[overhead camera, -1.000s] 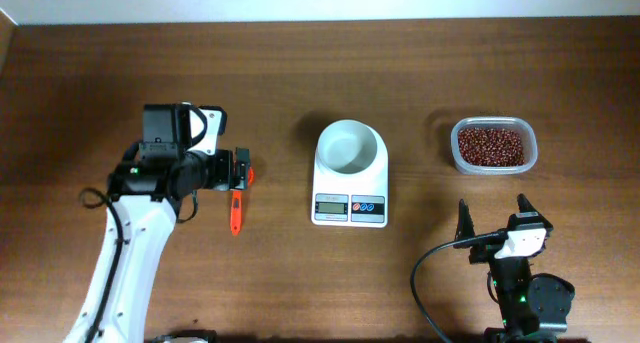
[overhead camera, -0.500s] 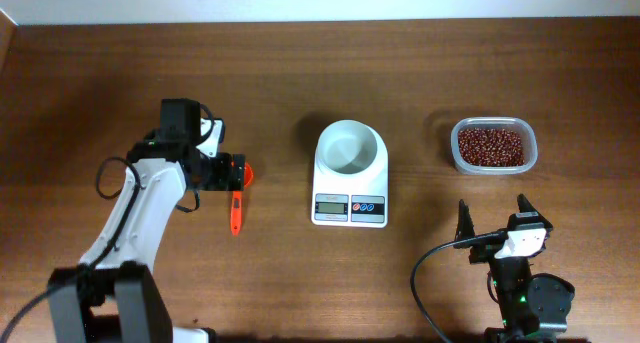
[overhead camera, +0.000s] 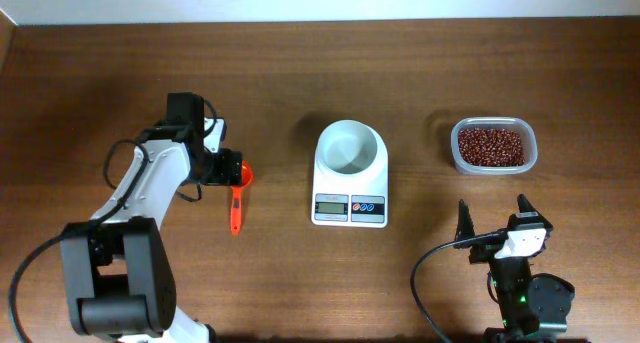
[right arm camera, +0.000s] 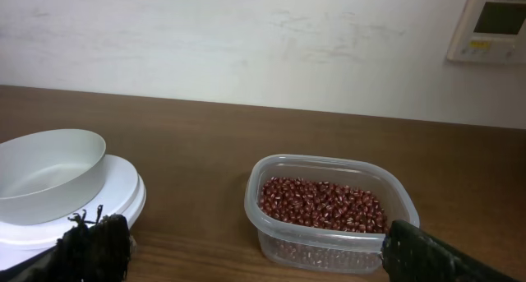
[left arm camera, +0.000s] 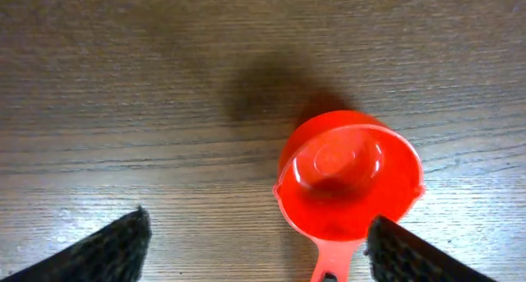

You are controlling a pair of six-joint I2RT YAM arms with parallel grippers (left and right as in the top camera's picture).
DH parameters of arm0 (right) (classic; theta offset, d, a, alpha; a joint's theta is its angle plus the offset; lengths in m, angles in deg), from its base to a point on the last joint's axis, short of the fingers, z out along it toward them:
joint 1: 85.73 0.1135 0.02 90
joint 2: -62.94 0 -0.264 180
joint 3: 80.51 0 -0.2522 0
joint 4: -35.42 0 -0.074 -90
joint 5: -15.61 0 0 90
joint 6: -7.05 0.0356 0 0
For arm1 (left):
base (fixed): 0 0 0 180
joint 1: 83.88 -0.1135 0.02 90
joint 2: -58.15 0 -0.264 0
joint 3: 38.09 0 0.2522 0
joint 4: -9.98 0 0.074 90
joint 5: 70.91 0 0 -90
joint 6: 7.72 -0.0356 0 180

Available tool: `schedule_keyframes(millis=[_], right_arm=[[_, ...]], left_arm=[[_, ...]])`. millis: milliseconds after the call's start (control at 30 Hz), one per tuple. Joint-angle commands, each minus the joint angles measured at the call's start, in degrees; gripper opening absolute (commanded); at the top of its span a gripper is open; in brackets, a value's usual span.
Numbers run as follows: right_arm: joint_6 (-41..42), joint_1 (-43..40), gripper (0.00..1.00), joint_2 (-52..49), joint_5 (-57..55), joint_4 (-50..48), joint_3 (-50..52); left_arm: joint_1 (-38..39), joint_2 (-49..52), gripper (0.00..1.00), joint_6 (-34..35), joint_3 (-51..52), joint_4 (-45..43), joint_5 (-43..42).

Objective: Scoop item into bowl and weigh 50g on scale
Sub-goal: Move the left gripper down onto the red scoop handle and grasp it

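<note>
Though apart from scale (overhead camera: 349, 209), red scoop (overhead camera: 237, 199).

The bowl (overhead camera: 349, 146) sits on the scale (overhead camera: 349, 195) at the table's (overhead camera: 300, 63) middle. The tub (overhead camera: 455, 148) holding the beans (overhead camera: 491, 146) lies to the scale's right, the measuring scoop (overhead camera: 237, 203) to its left.

Dark brown wood-grain table (overhead camera: 300, 63), pale wall along far edge. White digital scale (overhead camera: 350, 209) flat on table near centre, display toward near edge. Clear plastic tub (overhead camera: 455, 149) on table right of scale, well apart. Red scoop (overhead camera: 237, 197) on table left of scale, cup end far, handle pointing toward near edge.
</note>
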Motion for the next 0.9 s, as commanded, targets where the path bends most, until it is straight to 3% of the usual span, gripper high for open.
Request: schedule_keyframes(millis=[0,267,367,400,467,500,867], right_arm=[[0.26,0.44,0.99,0.48,-0.48,0.37,0.31],[0.26,0.44,0.99,0.48,-0.48,0.39,0.31],[0.26,0.44,0.99,0.48,-0.5,0.37,0.31],[0.26,0.44,0.99,0.48,-0.48,0.39,0.31],[0.26,0.44,0.99,0.48,-0.5,0.37,0.31],[0.26,0.44,0.99,0.48,-0.48,0.39,0.31],[0.26,0.44,0.99,0.48,-0.5,0.39,0.31]], left_arm=[[-0.2,0.92,0.88,-0.7,-0.9,-0.15,0.37],[-0.2,4.46,0.9,-0.7,-0.9,-1.03,0.37],[-0.17,4.57,0.87,-0.7,-0.9,-1.7,0.35],[-0.2,4.61,0.84,-0.7,-0.9,-1.84,0.35],[-0.17,4.66,0.65,-0.7,-0.9,-1.88,0.33],[-0.17,4.66,0.62,-0.7,-0.9,-1.88,0.22],[0.31,6.34,0.65,-0.68,-0.9,-2.56,-0.5]])
